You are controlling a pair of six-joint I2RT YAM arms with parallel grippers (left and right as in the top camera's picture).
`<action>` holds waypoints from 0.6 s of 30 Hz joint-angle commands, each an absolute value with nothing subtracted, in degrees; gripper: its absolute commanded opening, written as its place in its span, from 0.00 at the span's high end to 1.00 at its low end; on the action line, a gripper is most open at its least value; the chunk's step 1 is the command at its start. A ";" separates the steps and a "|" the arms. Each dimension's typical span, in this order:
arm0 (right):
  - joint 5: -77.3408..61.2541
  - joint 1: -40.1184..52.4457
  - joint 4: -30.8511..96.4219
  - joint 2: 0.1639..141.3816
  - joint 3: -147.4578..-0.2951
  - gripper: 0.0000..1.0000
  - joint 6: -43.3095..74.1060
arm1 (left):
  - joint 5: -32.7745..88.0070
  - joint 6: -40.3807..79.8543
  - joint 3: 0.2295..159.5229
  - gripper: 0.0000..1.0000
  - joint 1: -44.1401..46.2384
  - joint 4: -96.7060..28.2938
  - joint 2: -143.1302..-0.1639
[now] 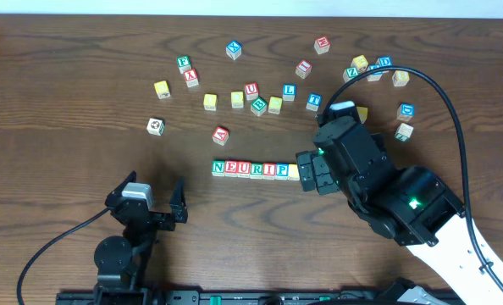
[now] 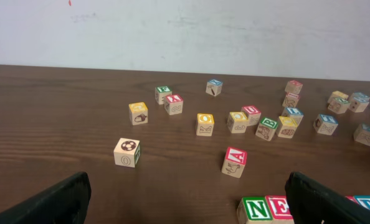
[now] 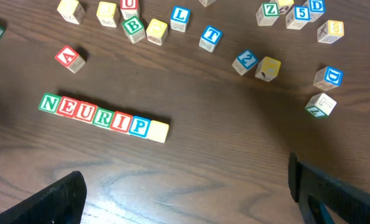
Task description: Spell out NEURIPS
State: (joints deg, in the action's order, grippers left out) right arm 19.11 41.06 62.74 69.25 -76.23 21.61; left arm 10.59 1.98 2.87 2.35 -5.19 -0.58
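Right gripper (image 1: 306, 172), fingers spread and empty, sits close at three o'clock of the NEURIPS row (image 1: 256, 169); left gripper (image 1: 150, 190), likewise spread and empty, hangs at seven o'clock.

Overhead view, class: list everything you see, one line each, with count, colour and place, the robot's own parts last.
table: one, dark brown wood, fills the view.
row of cubes: seven, pale wood; green, red and blue letters N E U R I P, then a yellow face; centre, side by side.
loose cubes: over twenty, pale wood with red, blue, green or yellow faces; scattered beyond the row.
left gripper: one, black, open; near edge, left.
right gripper: one, black, open; near the row's yellow end.
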 commanded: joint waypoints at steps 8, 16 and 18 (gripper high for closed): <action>18.92 40.80 40.47 61.49 -61.49 0.01 20.40 | 10.94 2.68 2.00 0.02 2.15 -7.18 -0.23; 15.86 40.80 2.46 44.29 -28.95 0.01 6.59 | 10.94 2.68 2.00 0.02 2.15 -7.18 -0.23; 15.68 40.38 -4.25 38.83 -22.70 0.01 -0.08 | 10.94 2.68 2.00 0.02 2.15 -7.18 -0.23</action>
